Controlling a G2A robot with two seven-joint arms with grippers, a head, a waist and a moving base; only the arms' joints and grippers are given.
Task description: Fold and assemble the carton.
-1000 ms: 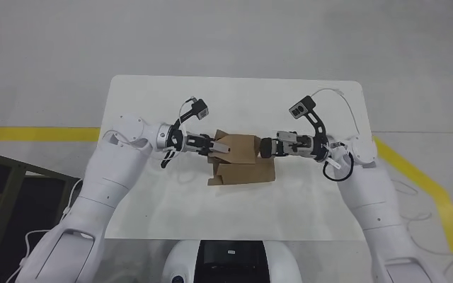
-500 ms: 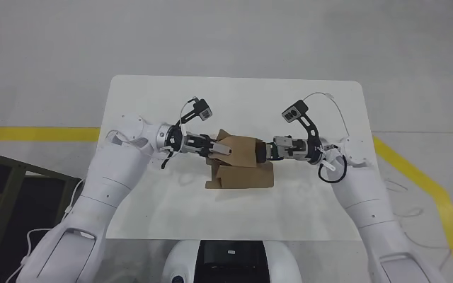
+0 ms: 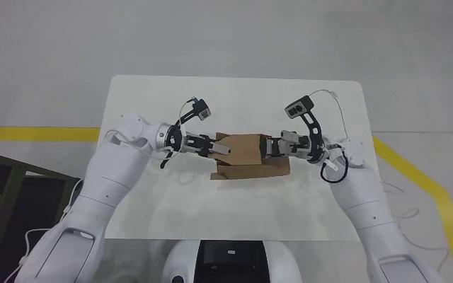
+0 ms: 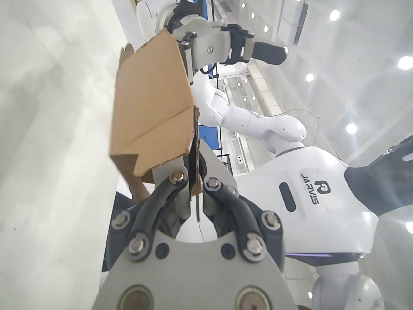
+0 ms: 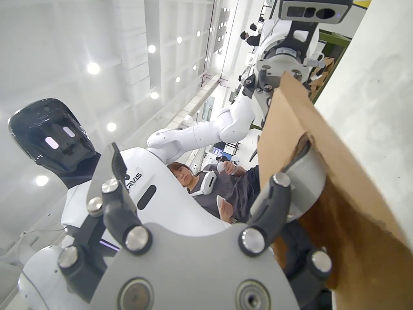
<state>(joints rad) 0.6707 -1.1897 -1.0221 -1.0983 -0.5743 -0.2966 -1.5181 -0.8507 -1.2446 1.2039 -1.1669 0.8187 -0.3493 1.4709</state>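
A brown carton [image 3: 244, 150] is held half-opened at the middle of the white table [image 3: 148, 205], between my two grippers. My left gripper [image 3: 221, 149] is at its left end, shut on the edge of a cardboard flap [image 4: 194, 149]; the carton's panel [image 4: 151, 104] stretches away from it. At the right end my right gripper [image 3: 263, 147] stands open. One of its fingers [image 5: 305, 166] presses against the carton wall [image 5: 335, 169] from inside, while the other finger [image 5: 111, 162] hangs free in the air. The carton's lower flaps hang clear of the table.
Bare table top lies on all sides of the carton. A yellow floor line [image 3: 42, 133] runs past both table ends. A dark rack [image 3: 14, 191] stands off the table's near left corner.
The carton has shifted a little to the right and is now held squarer, with its near flap reaching farther right. My right gripper pushed in toward it, then drew back slightly. The left gripper kept its grip.
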